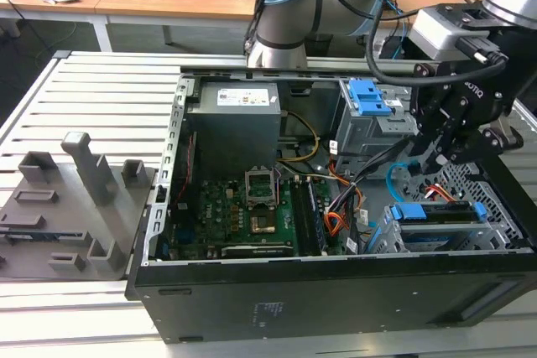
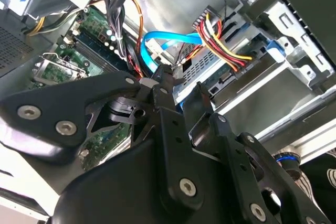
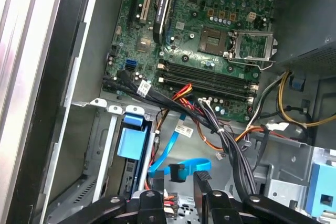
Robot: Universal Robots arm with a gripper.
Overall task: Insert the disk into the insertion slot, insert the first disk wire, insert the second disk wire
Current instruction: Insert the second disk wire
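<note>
Above the low grey perforated metal drive cage, the black gripper hung empty, fingers parted, the flat light blue data cable looping just beside it, one end in view.

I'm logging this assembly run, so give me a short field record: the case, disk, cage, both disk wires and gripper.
case: open black computer case on a slatted metal table
disk: grey drive with blue rails, lying in the low perforated grey cage
data wire: flat light blue cable, looping near the disk's end
power wire: thin red-orange lead beside the disk; plug end unclear
gripper: black gripper over the cage, nearest the blue cable
</note>
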